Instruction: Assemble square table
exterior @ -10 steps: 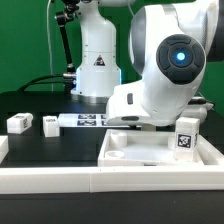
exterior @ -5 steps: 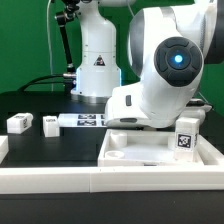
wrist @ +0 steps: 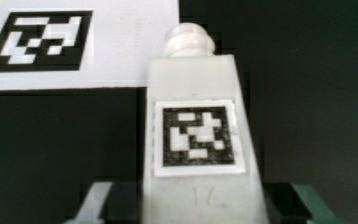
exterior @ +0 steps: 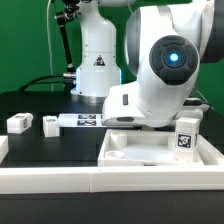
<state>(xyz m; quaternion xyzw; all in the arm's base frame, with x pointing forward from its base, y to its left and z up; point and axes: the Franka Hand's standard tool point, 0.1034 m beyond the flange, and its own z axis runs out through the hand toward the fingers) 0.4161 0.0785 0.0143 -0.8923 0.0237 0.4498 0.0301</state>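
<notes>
In the wrist view a white table leg [wrist: 197, 100] with a black-and-white tag and a screw tip lies on the black table. It sits between my gripper's [wrist: 204, 205] two fingers [wrist: 101, 200], which are shut on its lower end. The exterior view hides the gripper behind the arm's bulky wrist [exterior: 160, 75]. There, the square table top [exterior: 130, 150] lies at the front right, and one leg [exterior: 186, 138] stands upright at its right edge. Two more small legs [exterior: 19, 123] [exterior: 50, 124] rest on the table at the exterior view's left.
The marker board [exterior: 88, 121] lies flat between the loose legs and the arm's base [exterior: 98, 70]. A flat white tagged surface [wrist: 51, 45], seemingly that board, lies just beside the held leg. A white rail [exterior: 50, 180] runs along the front edge.
The arm's wrist has shifted slightly toward the exterior view's left. The table top, the standing leg and the two loose legs stay where they were.
</notes>
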